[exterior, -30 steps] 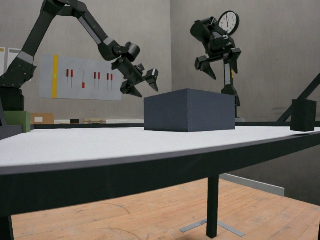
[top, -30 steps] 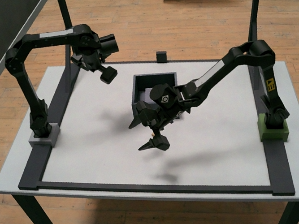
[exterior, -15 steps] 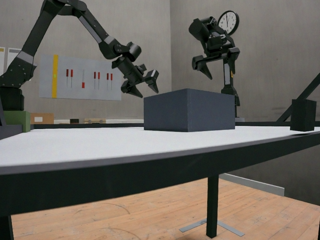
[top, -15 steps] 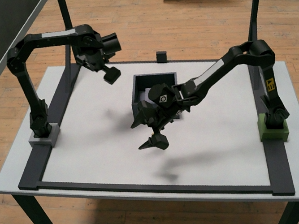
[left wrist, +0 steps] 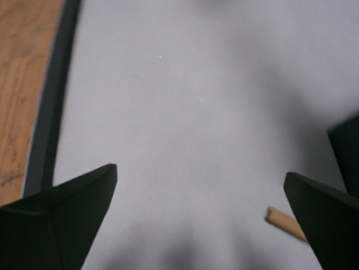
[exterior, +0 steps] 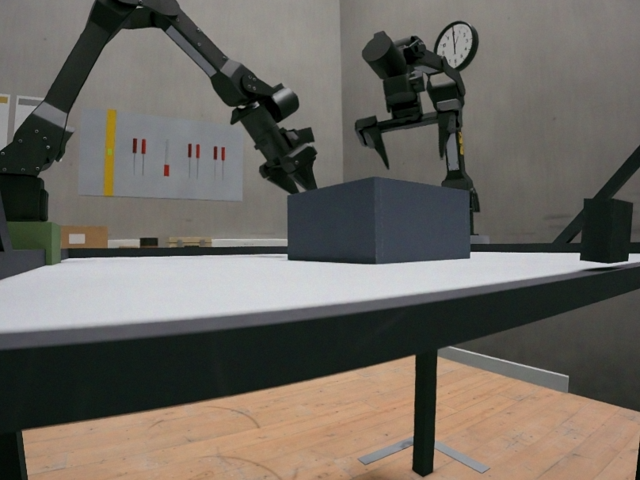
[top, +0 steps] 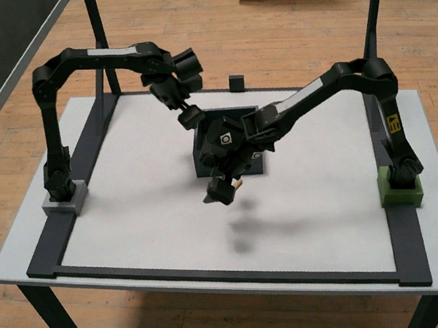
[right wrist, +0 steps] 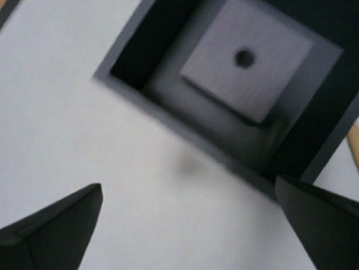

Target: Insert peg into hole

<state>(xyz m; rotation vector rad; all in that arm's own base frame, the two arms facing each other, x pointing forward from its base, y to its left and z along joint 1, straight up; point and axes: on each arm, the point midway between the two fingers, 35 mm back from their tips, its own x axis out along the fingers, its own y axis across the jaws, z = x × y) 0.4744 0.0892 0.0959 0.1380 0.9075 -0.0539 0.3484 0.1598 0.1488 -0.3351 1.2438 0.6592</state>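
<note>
The dark open box [top: 198, 155] stands mid-table, partly hidden by my left arm; it also shows in the exterior view [exterior: 379, 219]. The right wrist view looks down into it at the grey plate [right wrist: 250, 67] and its hole [right wrist: 244, 57]. The tan wooden peg [top: 237, 183] lies on the table just in front of the box. My left gripper [top: 222, 180] is open and empty, low over the table, with the peg [left wrist: 286, 222] beside its right finger. My right gripper [top: 185, 102] is open and empty, above the box's far left corner. The peg's end shows at the right wrist view's edge [right wrist: 354, 149].
A small dark cube [top: 236, 82] sits at the table's back edge. Dark frame strips run along the table's sides and front, with upright posts at the back corners. The arm bases stand at the left [top: 63, 200] and right [top: 402, 190] edges.
</note>
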